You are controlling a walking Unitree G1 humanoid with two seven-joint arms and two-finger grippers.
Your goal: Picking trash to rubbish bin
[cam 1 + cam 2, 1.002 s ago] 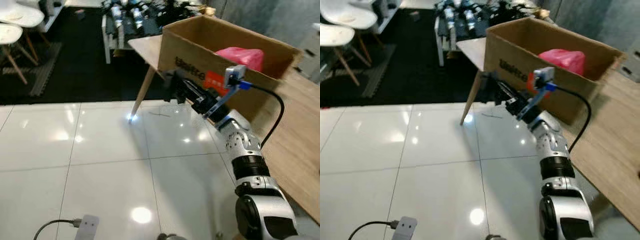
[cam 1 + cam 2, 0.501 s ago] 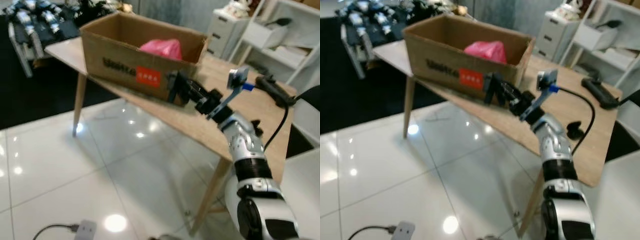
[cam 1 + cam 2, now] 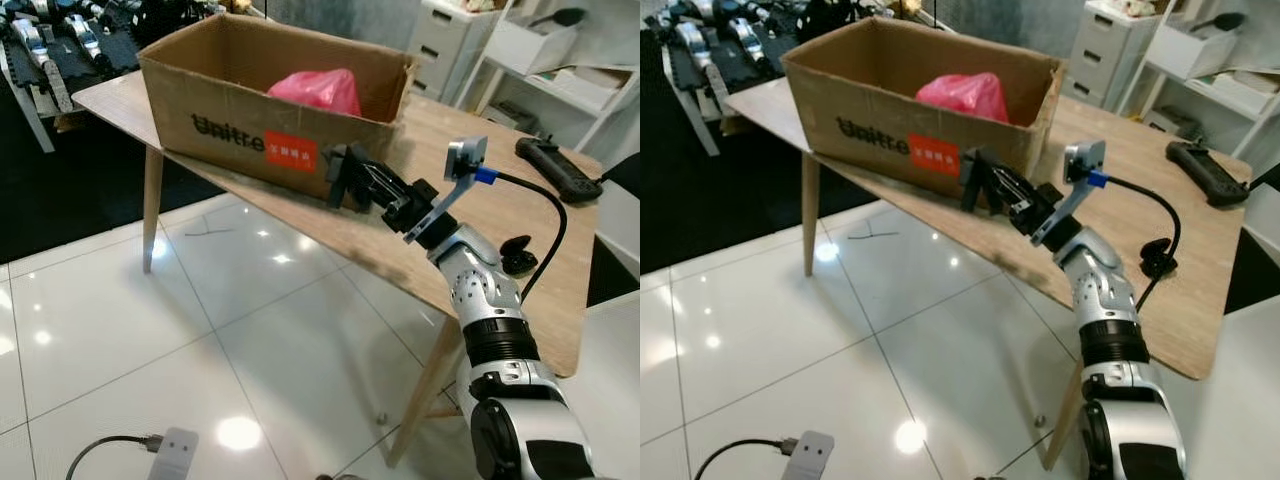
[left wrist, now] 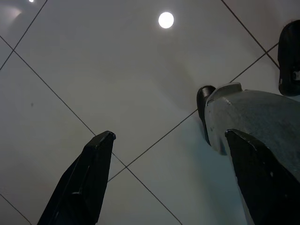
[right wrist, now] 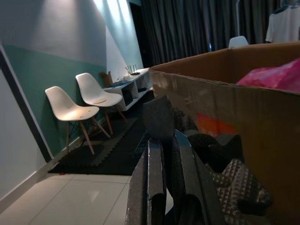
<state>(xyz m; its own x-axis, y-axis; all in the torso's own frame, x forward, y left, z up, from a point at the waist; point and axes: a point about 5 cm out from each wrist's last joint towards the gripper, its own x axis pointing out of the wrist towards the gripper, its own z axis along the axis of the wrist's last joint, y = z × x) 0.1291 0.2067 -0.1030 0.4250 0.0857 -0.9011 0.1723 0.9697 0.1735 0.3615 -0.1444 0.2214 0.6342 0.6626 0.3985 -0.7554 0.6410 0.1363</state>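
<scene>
Toward the upper centre of the frame, a cardboard box [image 3: 270,110] is seen on the desk [image 3: 500,220], with a pink bag [image 3: 318,90] lying inside it. The right gripper [image 3: 340,178] is held against the box's front wall, jaws clenched on a dark, textured piece of trash. The left gripper [image 4: 164,183] hangs released over the floor [image 3: 150,330]. Judged, trash is being held; next it must be carried to the bin and released.

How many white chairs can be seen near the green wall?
2: one white moulded chair with wooden legs nearer the camera, and a second white chair just behind it, both against the green wall. Others may be hidden.
</scene>
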